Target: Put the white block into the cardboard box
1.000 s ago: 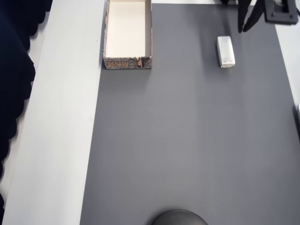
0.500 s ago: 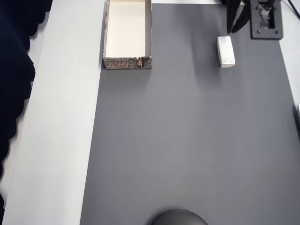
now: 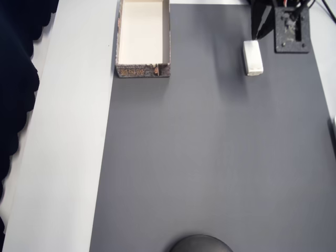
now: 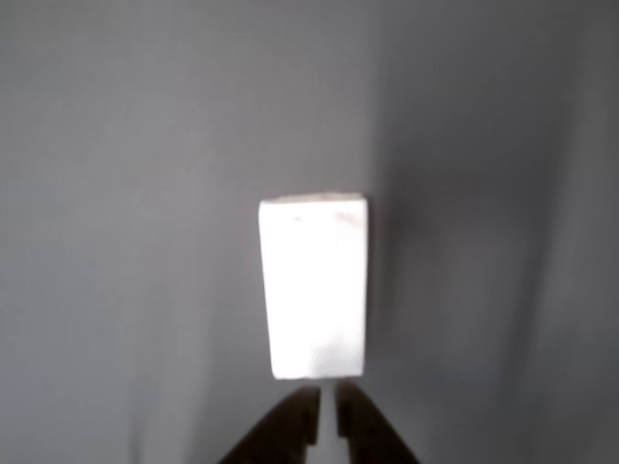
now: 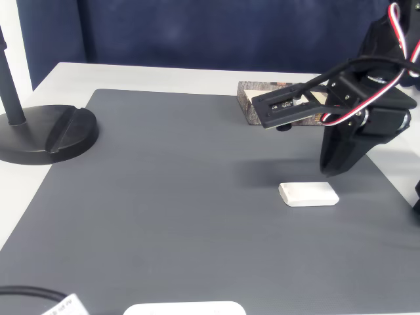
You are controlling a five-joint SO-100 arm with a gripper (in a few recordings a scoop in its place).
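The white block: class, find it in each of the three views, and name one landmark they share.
Overhead view: white block, upper right on the grey mat.
Wrist view: centre, just above the pincer tips.
Fixed view: lower right, below the pincer.
Shared landmark: the grey mat.

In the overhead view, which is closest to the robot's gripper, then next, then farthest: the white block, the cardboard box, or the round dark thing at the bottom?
From the gripper, top right:
1. The white block, just below the gripper.
2. The cardboard box, across the mat at the top left.
3. The round dark thing, at the bottom edge.
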